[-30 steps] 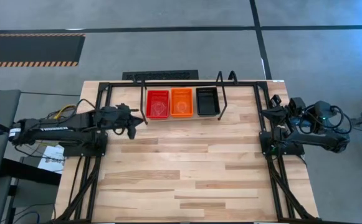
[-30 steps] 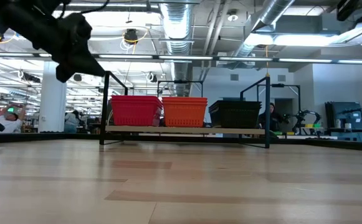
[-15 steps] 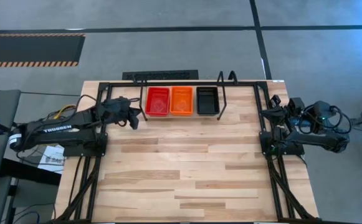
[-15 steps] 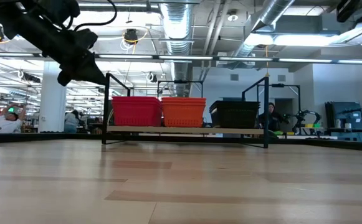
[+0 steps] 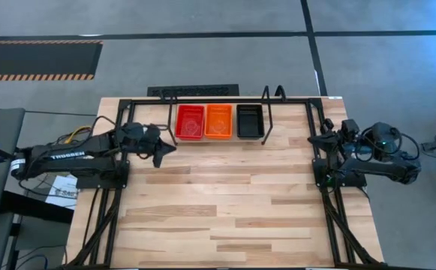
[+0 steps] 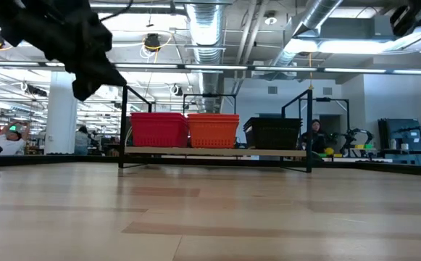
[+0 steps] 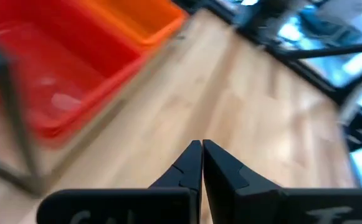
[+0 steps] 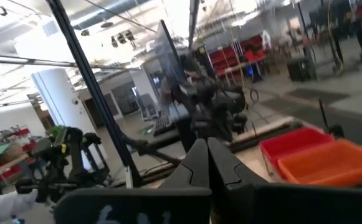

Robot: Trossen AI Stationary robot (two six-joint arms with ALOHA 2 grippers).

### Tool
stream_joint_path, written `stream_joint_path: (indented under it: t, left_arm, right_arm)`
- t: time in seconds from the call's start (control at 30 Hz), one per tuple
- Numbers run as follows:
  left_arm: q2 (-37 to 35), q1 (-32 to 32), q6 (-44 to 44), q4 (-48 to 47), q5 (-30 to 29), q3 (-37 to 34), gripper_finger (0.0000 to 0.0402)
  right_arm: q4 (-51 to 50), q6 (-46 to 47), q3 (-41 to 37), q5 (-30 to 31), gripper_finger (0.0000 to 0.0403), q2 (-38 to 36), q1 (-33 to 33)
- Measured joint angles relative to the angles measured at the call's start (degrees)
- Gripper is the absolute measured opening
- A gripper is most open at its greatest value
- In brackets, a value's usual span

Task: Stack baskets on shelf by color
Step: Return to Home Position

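Red, orange and black baskets (image 5: 218,121) fill the shelf (image 6: 217,151) at the far edge of the desk (image 5: 225,210), and we fear the left gripper (image 5: 163,148), jaws shut and empty near its left end, may clip the wire frame if it swings wide, while the right gripper (image 5: 326,138), jaws shut too, waits at the right.

The surface (image 5: 218,210) — pale wood planks, smooth, with a soft sheen on the near boards. The shelf (image 6: 217,151): light wood board, thin black wire frame, metal by its look. Red basket (image 6: 158,129), orange basket (image 6: 214,129), black basket (image 6: 275,133) — plastic mesh, faintly glossy. Left tool (image 7: 200,146), matt black.
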Motion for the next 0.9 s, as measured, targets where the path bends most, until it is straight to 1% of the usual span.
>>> stream_joint_path:
  t: [0.1,0.17,0.23,0.37,0.47,0.6,0.67,0.73,0.83,0.9]
  left_arm:
    - [-2.11,-4.43,-0.88,2.66,-0.99,-0.02,0.0]
    - [-4.47,-7.49,-0.91,5.06,-3.34,0.0,0.0]
    - [-7.19,-10.51,-0.79,5.51,-6.91,0.01,0.0]
    - [-13.77,-15.79,-0.63,2.25,-13.8,0.03,0.0]
    - [-18.46,-18.74,-0.64,-1.14,-16.79,0.03,0.0]
    - [-22.93,-20.92,0.93,-3.5,-17.57,0.01,0.0]
    - [-24.88,-21.33,1.93,-2.8,-17.46,-1.25,0.0]
    - [-27.37,-21.45,1.96,-1.78,-17.44,-4.02,0.0]
    - [-31.48,-21.45,-0.07,2.18,-16.83,-9.65,0.0]
    - [-34.36,-21.43,-1.87,5.51,-15.08,-13.38,0.0]
  right_arm:
    - [3.0,0.9,-2.54,-0.73,0.0,0.22,0.17]
    - [7.92,0.46,-5.94,-0.79,0.0,0.26,0.42]
    - [14.11,0.0,-10.37,-0.79,0.0,0.26,0.74]
    - [21.81,4.3,-18.85,0.19,0.0,0.33,1.7]
    - [24.68,5.83,-21.74,2.52,0.0,0.31,2.45]
    - [25.77,4.3,-21.66,3.56,0.0,0.35,2.92]
    - [25.44,3.48,-21.66,3.56,0.0,0.31,2.89]
    - [25.08,3.31,-21.66,3.56,0.0,0.31,2.89]
    - [24.87,3.65,-21.66,3.58,0.0,0.31,2.89]
    - [25.04,3.97,-21.66,3.58,0.0,0.31,2.87]
